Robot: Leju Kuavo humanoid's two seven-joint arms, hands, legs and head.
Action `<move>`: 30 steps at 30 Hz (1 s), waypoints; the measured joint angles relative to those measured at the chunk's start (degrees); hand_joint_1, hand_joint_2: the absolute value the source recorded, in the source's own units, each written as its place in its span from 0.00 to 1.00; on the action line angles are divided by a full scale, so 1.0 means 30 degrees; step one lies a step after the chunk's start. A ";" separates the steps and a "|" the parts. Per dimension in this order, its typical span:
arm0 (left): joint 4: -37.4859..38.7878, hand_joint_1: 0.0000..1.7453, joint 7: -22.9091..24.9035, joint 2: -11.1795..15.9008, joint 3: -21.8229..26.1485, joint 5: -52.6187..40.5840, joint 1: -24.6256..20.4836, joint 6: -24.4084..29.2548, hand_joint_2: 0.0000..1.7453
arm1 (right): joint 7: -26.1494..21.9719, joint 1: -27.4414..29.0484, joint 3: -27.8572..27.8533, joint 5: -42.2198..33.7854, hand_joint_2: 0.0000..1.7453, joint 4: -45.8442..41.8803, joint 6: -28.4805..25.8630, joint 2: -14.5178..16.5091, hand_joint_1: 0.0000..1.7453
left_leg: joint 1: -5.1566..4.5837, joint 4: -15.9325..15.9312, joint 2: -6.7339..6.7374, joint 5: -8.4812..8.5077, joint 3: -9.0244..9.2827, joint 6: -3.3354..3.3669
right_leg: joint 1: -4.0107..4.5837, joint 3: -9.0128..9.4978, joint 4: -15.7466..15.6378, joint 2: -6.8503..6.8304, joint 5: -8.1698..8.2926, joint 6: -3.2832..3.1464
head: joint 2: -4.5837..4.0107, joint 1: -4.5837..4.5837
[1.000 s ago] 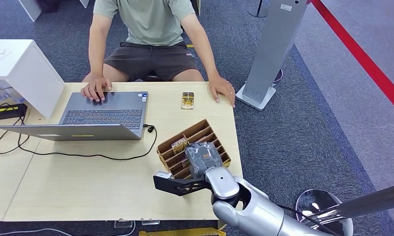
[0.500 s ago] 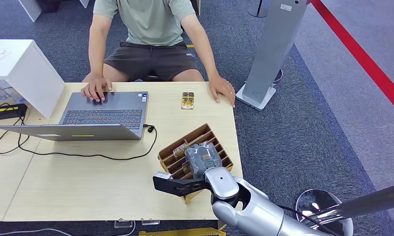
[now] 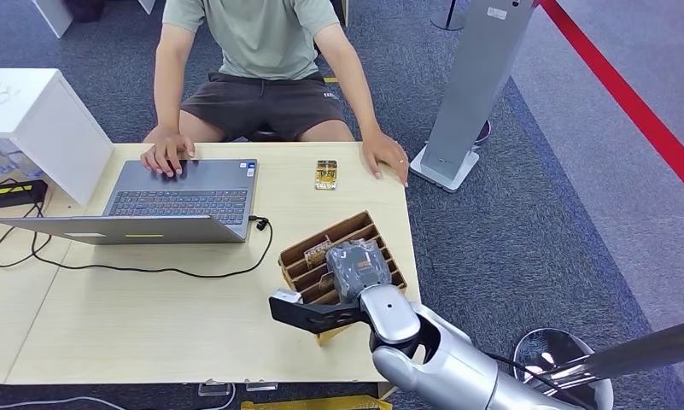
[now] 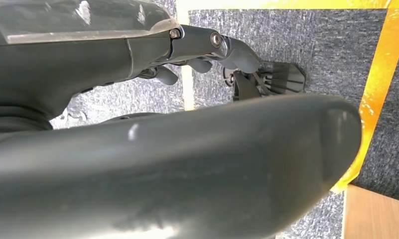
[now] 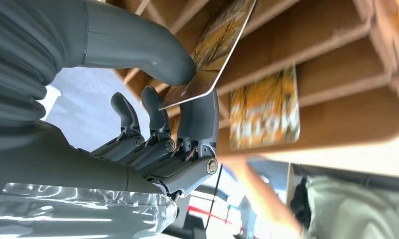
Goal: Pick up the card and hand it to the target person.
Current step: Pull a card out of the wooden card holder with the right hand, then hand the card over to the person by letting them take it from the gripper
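I see the card (image 5: 214, 55) pinched between my right hand's (image 5: 162, 124) thumb and a finger, at the wooden slotted holder (image 3: 342, 256) near the table's right edge (image 3: 411, 256). Another card (image 5: 264, 112) stands in a slot. Left hand (image 4: 207, 50): fingers curled, holding nothing. Beyond lie a loose card (image 3: 326, 174), a laptop (image 3: 172, 201) and the person's hand (image 3: 385, 154).

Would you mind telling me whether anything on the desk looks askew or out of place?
The wooden card holder sits skewed, angled to the table edges near its right side. One card lies loose on the desk near the person's hand. The right robot hand pinches another card at the holder.
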 joint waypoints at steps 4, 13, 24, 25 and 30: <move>0.0000 0.00 0.0040 0.0005 -0.0011 -0.0111 0.0001 -0.0024 0.00 | 0.0160 -0.1115 -0.0299 -0.0122 1.00 -0.0878 0.0334 -0.0144 0.78 | 0.0000 0.0002 0.0006 0.0003 0.0003 0.0000 | 0.0000 0.0000 0.0003 0.0005 0.0007 -0.0007 | 0.0000 -0.0009; 0.0000 0.00 0.0206 0.0002 -0.0195 -0.0636 -0.0043 -0.0087 0.00 | 0.0191 -0.5636 -0.0929 -0.2743 1.00 -0.0608 0.0463 -0.0105 0.78 | 0.0000 0.0001 0.0012 0.0007 -0.0016 -0.0001 | 0.0001 -0.0009 0.0013 0.0010 0.0019 -0.0023 | 0.0000 -0.0016; -0.0003 0.00 0.0698 -0.0099 -0.0692 -0.0654 -0.0208 0.0190 0.00 | -0.4376 -0.9002 -0.0745 -0.3105 1.00 0.8051 -0.5486 0.2815 0.78 | 0.0002 -0.0001 -0.0015 0.0007 -0.0062 -0.0002 | 0.0003 -0.0036 0.0021 -0.0016 0.0017 -0.0024 | 0.0000 -0.0044; -0.0003 0.00 0.0689 -0.0131 -0.0729 -0.0619 -0.0210 0.0237 0.00 | -0.4662 -0.9121 -0.0707 -0.2976 1.00 0.8916 -0.5854 0.3173 0.78 | 0.0002 -0.0001 -0.0015 0.0007 -0.0063 -0.0002 | 0.0003 -0.0038 0.0022 -0.0016 0.0017 -0.0024 | 0.0000 -0.0038; -0.0003 0.00 0.0441 -0.0301 -0.0809 -0.0265 -0.0216 0.0452 0.00 | -0.5428 -0.9495 -0.0419 -0.2419 1.00 1.2372 -0.6667 0.4692 0.78 | 0.0001 0.0001 -0.0014 0.0007 -0.0080 -0.0001 | 0.0002 -0.0064 0.0022 -0.0015 0.0017 -0.0023 | 0.0000 0.0000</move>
